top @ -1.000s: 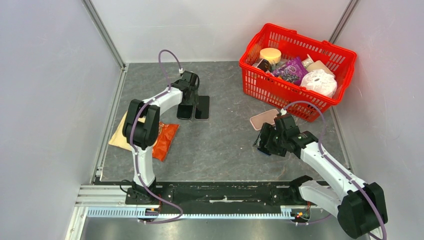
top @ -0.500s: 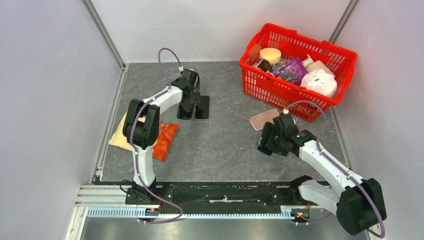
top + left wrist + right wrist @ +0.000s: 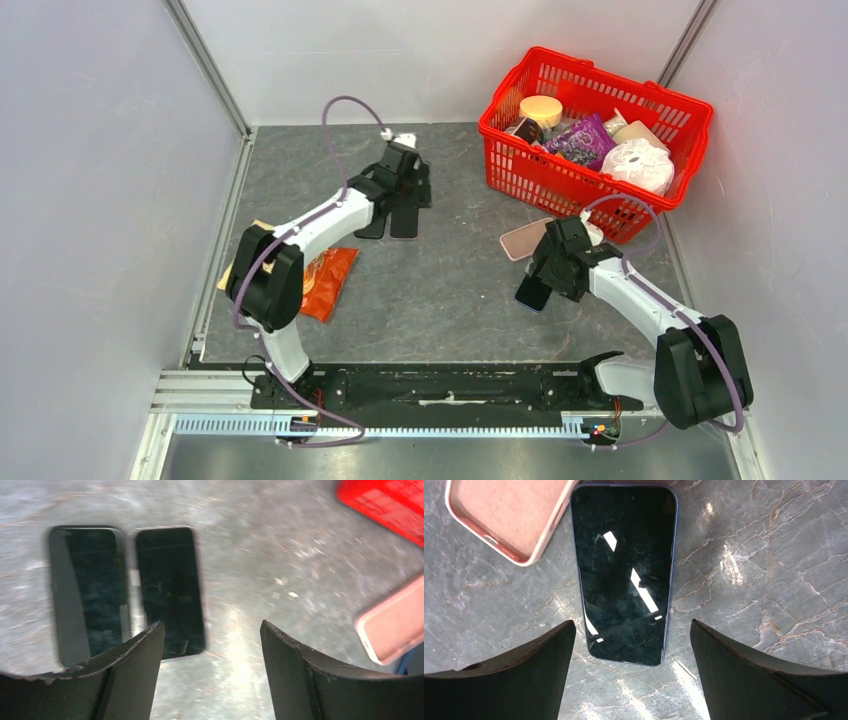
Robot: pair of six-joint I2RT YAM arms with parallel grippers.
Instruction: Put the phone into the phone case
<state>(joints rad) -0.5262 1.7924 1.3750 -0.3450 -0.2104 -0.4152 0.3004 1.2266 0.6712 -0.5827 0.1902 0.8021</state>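
A black-screened phone (image 3: 624, 572) lies flat, face up, just beside the pink case (image 3: 509, 517), open side up.

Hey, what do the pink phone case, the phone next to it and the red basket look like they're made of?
Pink phone case: probably soft silicone, matte, with a fuzzy-looking lining inside.
Phone: glossy glass front, judging by the sharp light reflections; bluish edge, material unclear.
Red basket: likely moulded plastic, slightly shiny, with open grid walls.

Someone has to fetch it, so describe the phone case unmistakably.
Find the red basket at the far right. Just in front of its near wall lies the phone case, hollow side up. It is pink; the phone beside it is black.
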